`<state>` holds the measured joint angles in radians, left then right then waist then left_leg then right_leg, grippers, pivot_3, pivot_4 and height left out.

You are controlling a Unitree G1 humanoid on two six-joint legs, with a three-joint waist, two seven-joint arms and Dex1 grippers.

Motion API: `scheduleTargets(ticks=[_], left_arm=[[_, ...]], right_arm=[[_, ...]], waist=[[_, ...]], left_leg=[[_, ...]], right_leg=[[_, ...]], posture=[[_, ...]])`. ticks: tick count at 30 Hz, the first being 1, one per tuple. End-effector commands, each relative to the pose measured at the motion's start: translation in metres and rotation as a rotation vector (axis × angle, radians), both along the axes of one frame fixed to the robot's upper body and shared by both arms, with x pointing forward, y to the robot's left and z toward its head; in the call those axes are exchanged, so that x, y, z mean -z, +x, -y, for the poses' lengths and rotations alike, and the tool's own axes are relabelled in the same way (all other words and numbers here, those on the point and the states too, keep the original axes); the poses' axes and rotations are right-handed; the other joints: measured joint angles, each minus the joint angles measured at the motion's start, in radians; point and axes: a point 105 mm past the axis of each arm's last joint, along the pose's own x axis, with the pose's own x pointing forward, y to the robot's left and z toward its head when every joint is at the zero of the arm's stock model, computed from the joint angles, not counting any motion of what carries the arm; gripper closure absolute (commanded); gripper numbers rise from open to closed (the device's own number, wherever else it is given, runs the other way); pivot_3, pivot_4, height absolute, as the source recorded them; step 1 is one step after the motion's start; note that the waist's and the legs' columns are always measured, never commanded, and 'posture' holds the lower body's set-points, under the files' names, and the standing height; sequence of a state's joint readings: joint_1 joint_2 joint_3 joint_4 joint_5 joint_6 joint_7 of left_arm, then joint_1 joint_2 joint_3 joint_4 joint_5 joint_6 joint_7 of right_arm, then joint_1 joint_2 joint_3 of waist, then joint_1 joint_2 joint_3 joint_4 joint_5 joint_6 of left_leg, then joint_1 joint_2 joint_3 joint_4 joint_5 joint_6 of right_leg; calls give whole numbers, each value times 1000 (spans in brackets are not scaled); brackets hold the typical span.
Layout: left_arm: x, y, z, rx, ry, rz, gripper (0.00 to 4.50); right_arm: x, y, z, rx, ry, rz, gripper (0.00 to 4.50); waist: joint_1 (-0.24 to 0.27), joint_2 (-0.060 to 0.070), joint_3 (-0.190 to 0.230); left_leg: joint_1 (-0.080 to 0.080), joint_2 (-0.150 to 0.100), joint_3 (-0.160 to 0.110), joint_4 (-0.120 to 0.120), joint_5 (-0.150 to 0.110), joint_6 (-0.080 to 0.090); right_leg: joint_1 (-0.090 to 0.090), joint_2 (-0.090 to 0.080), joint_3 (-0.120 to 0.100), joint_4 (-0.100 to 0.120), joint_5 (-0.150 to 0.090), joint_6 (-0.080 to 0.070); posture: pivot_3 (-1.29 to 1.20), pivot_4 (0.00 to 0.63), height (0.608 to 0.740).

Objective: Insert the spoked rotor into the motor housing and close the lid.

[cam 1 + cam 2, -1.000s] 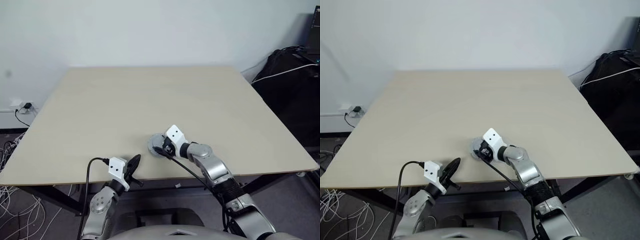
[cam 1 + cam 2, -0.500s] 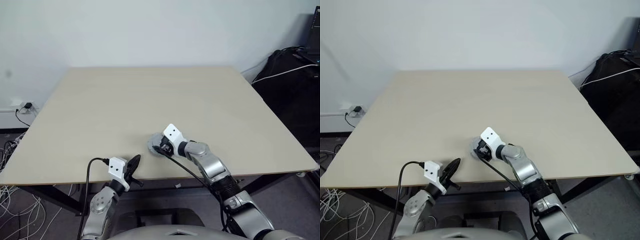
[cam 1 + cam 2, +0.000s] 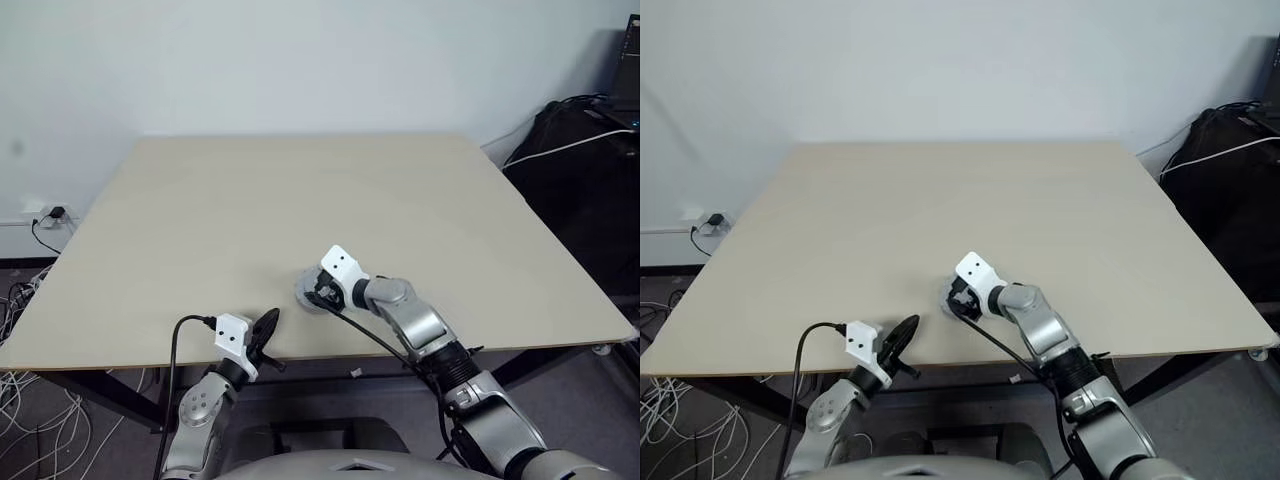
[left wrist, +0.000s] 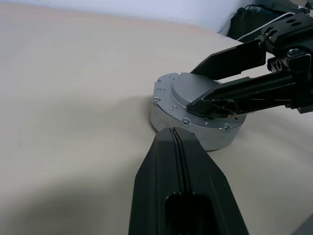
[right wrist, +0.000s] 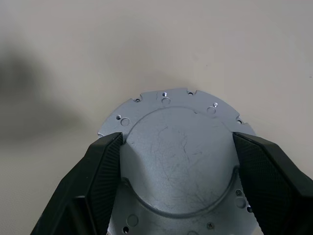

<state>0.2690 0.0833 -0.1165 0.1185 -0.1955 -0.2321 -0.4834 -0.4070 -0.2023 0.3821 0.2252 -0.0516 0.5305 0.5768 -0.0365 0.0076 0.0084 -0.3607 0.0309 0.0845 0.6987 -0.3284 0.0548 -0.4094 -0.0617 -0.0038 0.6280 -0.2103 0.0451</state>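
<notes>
— So where does the job stand?

— Near the desk's (image 3: 200, 220) front edge sits the round metal motor housing (image 4: 195, 128), and the smooth grey lid (image 5: 178, 164) lies on top of it. The right gripper (image 5: 178, 174) straddles the lid's raised centre, its black fingers (image 5: 100, 171) spread wide with one pad against each side of the disc. From the left wrist view the fingers lie across the top of the housing.

— Is the lid actually seated?

— I can't tell. It looks level and centred inside the ring of small screw holes on the housing's flange, but whether it is pressed home is not visible. The rotor is hidden, presumably underneath.

— And the other arm?

— The left gripper (image 3: 266, 335) hangs at the front edge of the desk, a little apart from the housing, fingers pressed together and holding nothing.

— What could go wrong from here?

— Mostly the lid cocking. If the right gripper pushes down off-centre, one side could ride up and jam. The housing is not braced by anything, so a sideways shove could slide it toward the front edge, which is close. And if the fingers pull away while rubbing the lid's rim, they could drag it back out of place.
</notes>
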Motion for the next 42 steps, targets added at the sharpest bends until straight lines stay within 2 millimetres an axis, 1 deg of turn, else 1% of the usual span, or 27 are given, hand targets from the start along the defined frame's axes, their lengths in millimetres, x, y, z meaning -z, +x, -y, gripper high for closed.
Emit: scheduleTargets(ticks=[1, 5, 9, 13, 18, 23, 26, 32, 42], left_arm=[[-10, 5, 0, 6, 1, 56, 4500], [-12, 9, -2, 10, 17, 66, 4500], [-12, 19, -2, 39, 57, 77, 4500], [-17, 37, -2, 61, 68, 81, 4500], [-17, 62, -3, 54, 92, 38, 4500], [-21, 75, 4, 81, 68, -10, 4500], [-19, 79, 8, 100, 71, -51, 4500], [-15, 79, 17, 166, 82, -115, 4500], [-17, 84, 25, 207, 92, -143, 4500]], right_arm=[[3, 3, 8, 23, -33, -5, 1250], [4, 4, 8, 27, -27, -8, 1250], [6, 2, 7, 27, -21, -12, 1250], [6, 1, 6, 27, -18, -13, 1250], [6, 1, 4, 28, -14, -10, 1250], [5, 0, 3, 28, -11, -3, 1250], [5, 0, 2, 27, -12, 0, 1250], [5, -1, 2, 28, -12, 3, 1250], [5, -2, 0, 21, -10, 4, 1250]], waist=[[0, 0, 0], [0, 0, 0], [0, 0, 0], [0, 0, 0], [-1, 0, -1], [-2, -1, -1], [-2, -1, 0], [-3, -1, 0], [-2, -1, 0]], left_leg=[[0, 0, 0, 0, 0, 0], [0, 0, 0, 0, 0, 0], [0, 0, 0, 0, 0, 0], [0, -1, 0, 0, 0, 0], [0, -4, 0, 0, 0, 0], [0, -4, 0, 0, 1, -1], [0, -4, 0, 0, 1, -1], [0, -4, 0, 0, 1, -2], [0, -4, -1, 0, 1, -2]], right_leg=[[0, 0, 0, 0, 0, 0], [0, 0, 0, 0, 0, 0], [0, 0, 0, 0, 0, 0], [1, 0, 0, 0, 0, 0], [5, 1, 0, 0, 0, 1], [5, 2, 0, 0, 0, 1], [6, 2, 0, 0, 0, 1], [6, 2, 0, 0, 0, 1], [6, 2, 0, 0, 0, 1]], posture=[[0, 0, 740], [0, 0, 740], [0, 0, 740], [0, 0, 740], [0, 0, 740], [0, 0, 740], [0, 0, 740], [0, 0, 740], [0, 0, 740]])
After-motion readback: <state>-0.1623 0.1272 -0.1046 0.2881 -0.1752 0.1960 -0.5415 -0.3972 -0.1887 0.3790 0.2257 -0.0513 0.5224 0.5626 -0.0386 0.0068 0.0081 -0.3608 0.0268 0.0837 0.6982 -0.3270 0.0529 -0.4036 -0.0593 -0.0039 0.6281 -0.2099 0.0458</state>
